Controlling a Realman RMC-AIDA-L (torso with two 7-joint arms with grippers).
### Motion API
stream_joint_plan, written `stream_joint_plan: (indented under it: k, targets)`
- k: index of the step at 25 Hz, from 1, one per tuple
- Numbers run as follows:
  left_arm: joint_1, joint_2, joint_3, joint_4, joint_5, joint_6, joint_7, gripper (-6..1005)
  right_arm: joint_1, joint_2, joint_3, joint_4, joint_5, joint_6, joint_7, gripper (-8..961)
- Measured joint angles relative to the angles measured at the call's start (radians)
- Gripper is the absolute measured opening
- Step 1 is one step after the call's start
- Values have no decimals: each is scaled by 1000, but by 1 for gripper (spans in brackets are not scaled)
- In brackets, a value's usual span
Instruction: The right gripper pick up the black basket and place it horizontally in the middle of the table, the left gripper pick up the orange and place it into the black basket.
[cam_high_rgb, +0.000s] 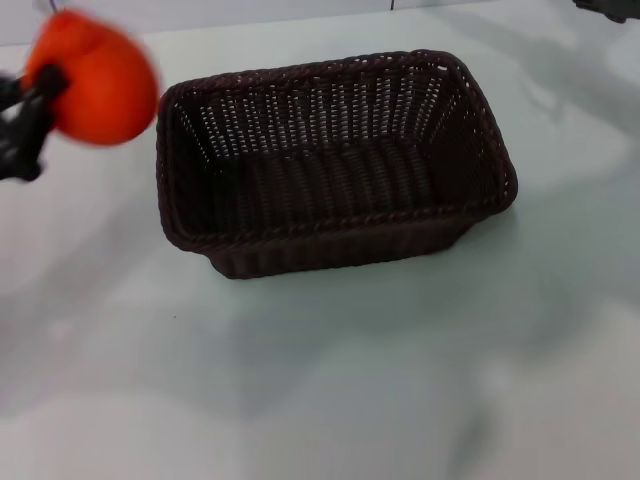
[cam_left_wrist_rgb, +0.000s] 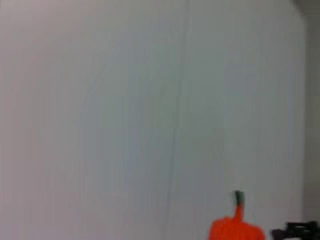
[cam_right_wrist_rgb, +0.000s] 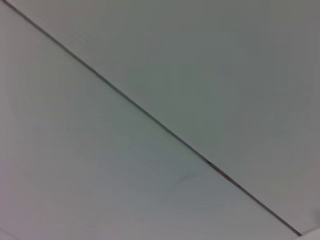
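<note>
black basket (cam_high_rgb: 335, 160) set lengthwise mid-counter (cam_high_rgb: 330, 390), open side up, ready to receive. orange (cam_high_rgb: 95, 78) clamped in left end effector (cam_high_rgb: 25, 120), raised just left of basket, apparently for the drop. right end effector (cam_high_rgb: 610, 8) parked beyond basket's far-right corner, fingers unreadable.

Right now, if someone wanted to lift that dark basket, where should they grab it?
Probably one long braided rim of the basket, reached from above, one finger inside the wall and one outside. It sits upright and open-topped on the table, too wide to span whole. The left gripper, at the basket's left, holds the orange; the right gripper waits far right.
</note>
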Motion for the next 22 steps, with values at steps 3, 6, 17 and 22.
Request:
stream_joint_plan:
  k: [3,6,17,22]
  targets:
    - [-53,-12,63,0,6,46,-30,59,9,10,0,1,10,-1,-33,927]
    - [-99,-25,144,0,7,144,-98,129,15,28,1,1,27,-2,-69,927]
    - [-117,-49,225,-5,-34,216,-138,399,15,52,2,35,155,-10,-205,927]
    - [-41,-50,214,-4,-212,164,-101,544,12,79,3,39,266,-22,-356,927]
